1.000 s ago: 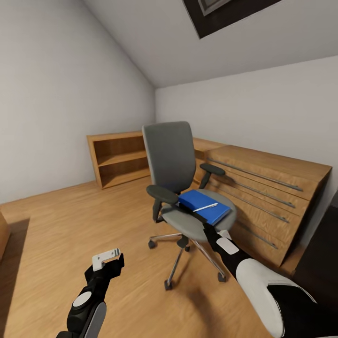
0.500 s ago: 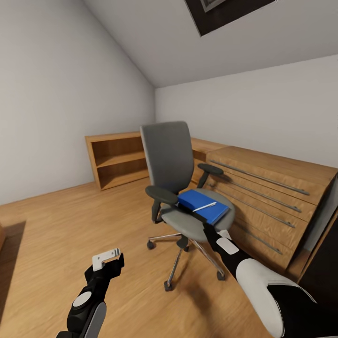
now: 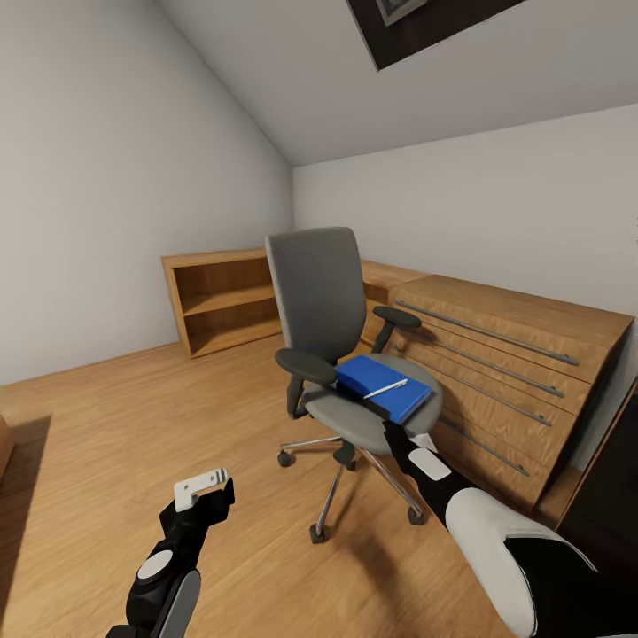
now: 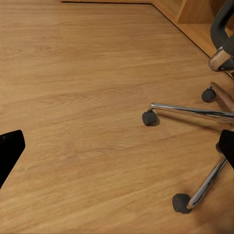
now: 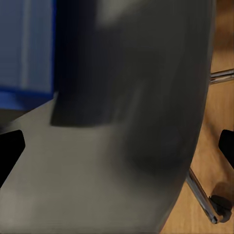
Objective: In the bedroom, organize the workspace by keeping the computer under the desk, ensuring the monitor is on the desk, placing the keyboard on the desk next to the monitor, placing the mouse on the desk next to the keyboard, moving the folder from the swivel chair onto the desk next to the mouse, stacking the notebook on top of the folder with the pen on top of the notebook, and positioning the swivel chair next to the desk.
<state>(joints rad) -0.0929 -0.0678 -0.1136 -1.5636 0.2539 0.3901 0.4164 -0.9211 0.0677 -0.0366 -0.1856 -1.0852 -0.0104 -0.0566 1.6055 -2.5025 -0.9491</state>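
Observation:
The swivel chair (image 3: 323, 301) stands mid-room, its grey seat turned toward me. On the seat lies the blue folder (image 3: 372, 379) with the white pen (image 3: 387, 389) across it. My right gripper (image 3: 390, 432) hovers open just at the seat's front edge, below the folder. In the right wrist view the grey seat (image 5: 122, 161) looms close, with the folder (image 5: 24, 48) beyond it. My left gripper (image 3: 206, 486) is open over bare floor, and its wrist view looks at the chair's chrome base (image 4: 190, 111). The notebook, desk, monitor, keyboard, mouse and computer are out of view.
A wooden cabinet (image 3: 505, 354) with long bar handles runs along the right wall behind the chair. An open wooden bookshelf (image 3: 221, 301) stands in the far corner. Wood floor (image 3: 106, 443) stretches to the left. A dark piece of furniture (image 3: 616, 496) cuts in at the right edge.
The whole picture has shifted a little as the camera turned, bringing more of the dark furniture in at the right. Both arms hold the same pose.

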